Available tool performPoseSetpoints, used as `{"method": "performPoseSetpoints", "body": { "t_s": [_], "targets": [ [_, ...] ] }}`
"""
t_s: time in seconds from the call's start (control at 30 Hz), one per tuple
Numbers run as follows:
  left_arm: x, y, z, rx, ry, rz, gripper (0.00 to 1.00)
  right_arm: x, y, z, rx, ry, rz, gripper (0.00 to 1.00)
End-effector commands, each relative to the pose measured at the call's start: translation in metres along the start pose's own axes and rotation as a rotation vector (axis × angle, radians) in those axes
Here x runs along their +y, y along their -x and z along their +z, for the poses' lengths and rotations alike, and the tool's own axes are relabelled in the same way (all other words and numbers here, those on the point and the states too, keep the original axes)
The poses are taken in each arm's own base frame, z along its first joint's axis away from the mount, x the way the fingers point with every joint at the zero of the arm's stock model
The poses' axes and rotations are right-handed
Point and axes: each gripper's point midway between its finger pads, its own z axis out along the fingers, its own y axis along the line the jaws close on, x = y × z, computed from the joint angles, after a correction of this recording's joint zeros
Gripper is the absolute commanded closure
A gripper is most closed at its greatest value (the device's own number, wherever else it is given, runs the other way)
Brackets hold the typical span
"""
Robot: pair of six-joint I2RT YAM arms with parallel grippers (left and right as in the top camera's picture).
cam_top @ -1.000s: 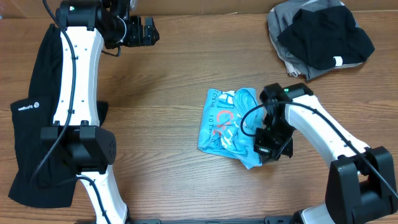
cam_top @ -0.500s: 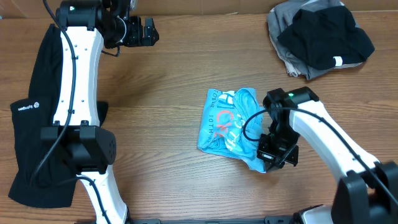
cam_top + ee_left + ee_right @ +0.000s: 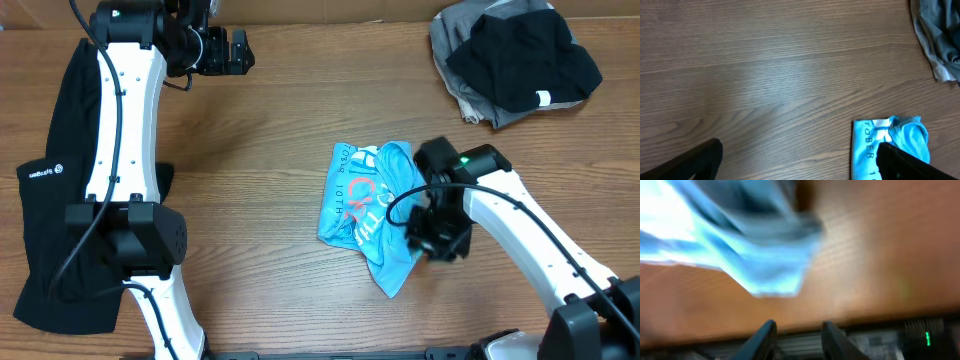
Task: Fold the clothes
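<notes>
- Because the light blue T-shirt [image 3: 365, 205] was thin, limp cloth, it would likely weigh little, sag from any single hold and slide easily over smooth wood. It lay crumpled near the middle of the table [image 3: 270, 150], with white and reddish lettering showing on its flatter left part.
- Its right side was bunched into soft ridges, and 1 loose flap trailed toward the near edge, just beside the right gripper [image 3: 437, 240].
- A hem, a sleeve edge or a corner looked the best place to pinch. A hold in the bunched middle would probably gather several layers at once.
- In the blurred right wrist view, that gripper's 2 fingers [image 3: 765, 335] stood slightly parted with nothing between them. The blue cloth lay just beyond their tips.
- The left gripper [image 3: 225, 50] hovered over the far left of the table, well apart from the shirt, its fingers spread wide and empty.
- A long black garment [image 3: 45, 200] with a small white logo lay flat along the left edge, matte and smooth, partly under the left arm [image 3: 125, 130].
- A black garment [image 3: 520, 60] sat heaped on a grey garment [image 3: 455, 40] at the far right corner, both soft and rumpled.
- The table was brown wood grain with a slight sheen.
</notes>
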Motion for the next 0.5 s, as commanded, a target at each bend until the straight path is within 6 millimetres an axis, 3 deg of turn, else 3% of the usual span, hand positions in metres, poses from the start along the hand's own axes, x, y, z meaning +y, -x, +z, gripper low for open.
{"method": "performPoseSetpoints", "body": {
  "t_s": [0.0, 0.1, 0.2, 0.3, 0.47],
  "targets": [
    [-0.003, 0.009, -0.013, -0.043, 0.008, 0.040, 0.00, 0.030, 0.046, -0.044, -0.295, 0.057, -0.171, 0.61],
    [-0.003, 0.009, -0.013, -0.045, 0.008, 0.041, 0.00, 0.056, 0.082, -0.065, -0.482, 0.104, -0.315, 0.53],
    [-0.003, 0.009, -0.013, -0.045, 0.008, 0.041, 0.00, 0.077, 0.110, -0.074, -0.605, 0.121, -0.429, 0.51],
    [-0.003, 0.010, -0.013, -0.047, 0.008, 0.042, 0.00, 0.090, 0.130, -0.066, -0.639, 0.113, -0.497, 0.50],
    [-0.003, 0.014, -0.013, -0.063, 0.008, 0.047, 0.00, 0.096, 0.164, -0.031, -0.639, 0.043, -0.530, 0.50]
  ]
}}
